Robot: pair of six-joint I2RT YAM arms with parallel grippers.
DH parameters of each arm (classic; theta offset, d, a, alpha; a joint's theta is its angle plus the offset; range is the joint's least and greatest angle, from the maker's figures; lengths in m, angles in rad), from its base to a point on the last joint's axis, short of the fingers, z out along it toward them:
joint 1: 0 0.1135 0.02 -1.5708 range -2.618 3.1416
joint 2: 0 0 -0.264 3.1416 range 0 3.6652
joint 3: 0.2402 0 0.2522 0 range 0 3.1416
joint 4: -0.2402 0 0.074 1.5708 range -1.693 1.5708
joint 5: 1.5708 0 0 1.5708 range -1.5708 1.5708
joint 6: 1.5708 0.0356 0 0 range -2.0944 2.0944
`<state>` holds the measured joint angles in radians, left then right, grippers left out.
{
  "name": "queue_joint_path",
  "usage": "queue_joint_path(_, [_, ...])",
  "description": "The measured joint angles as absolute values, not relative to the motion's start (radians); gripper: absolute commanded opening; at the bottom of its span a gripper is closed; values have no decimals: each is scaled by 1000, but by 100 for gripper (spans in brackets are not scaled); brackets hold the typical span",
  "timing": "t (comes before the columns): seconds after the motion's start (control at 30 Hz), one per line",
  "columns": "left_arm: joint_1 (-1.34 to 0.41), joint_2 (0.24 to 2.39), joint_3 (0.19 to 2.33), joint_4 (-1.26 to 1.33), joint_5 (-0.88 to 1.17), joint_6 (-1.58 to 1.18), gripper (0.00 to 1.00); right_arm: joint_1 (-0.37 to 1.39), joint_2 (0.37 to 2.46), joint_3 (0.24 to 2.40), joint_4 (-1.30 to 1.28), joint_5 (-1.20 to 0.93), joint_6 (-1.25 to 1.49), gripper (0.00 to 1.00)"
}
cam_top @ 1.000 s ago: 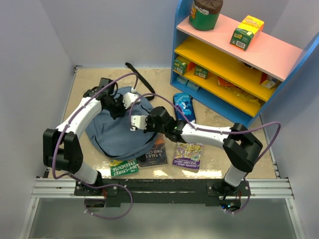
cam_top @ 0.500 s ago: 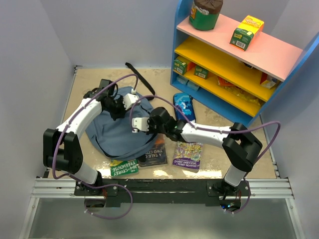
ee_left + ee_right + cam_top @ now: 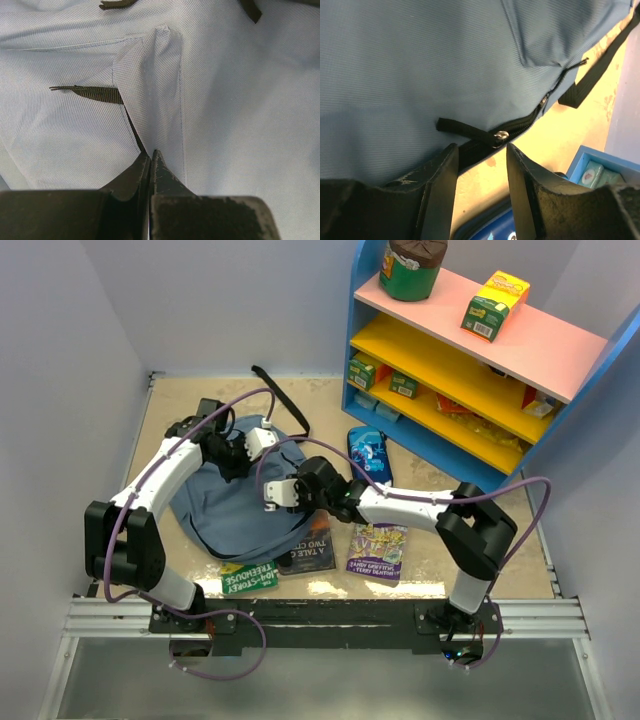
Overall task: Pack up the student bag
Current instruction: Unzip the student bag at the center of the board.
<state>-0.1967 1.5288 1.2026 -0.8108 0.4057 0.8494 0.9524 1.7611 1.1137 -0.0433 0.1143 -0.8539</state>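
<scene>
Slate-blue student bag fold pinched in left claw; right claw gapes just before zipper pull; risk: thin pull slips when closing.

Lying at the six o'clock edge of the student bag, a green book reads "104-STOREY TREEHOUSE", upside down from above. At its three o'clock, a dark book shows "A TALE" and "TWO CI", the rest covered. Print on the purple book and the shelf boxes is too small to read.
</scene>
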Motion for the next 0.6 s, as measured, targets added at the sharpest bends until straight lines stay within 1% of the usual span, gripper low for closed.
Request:
queue_joint_path(0.3, [-196, 1529, 1206, -817, 407, 849, 2, 979, 1767, 1114, -36, 112, -874, 48])
queue_joint_path(0.6, [-196, 1529, 1206, -823, 408, 850, 2, 981, 1838, 1133, -31, 114, -900, 44])
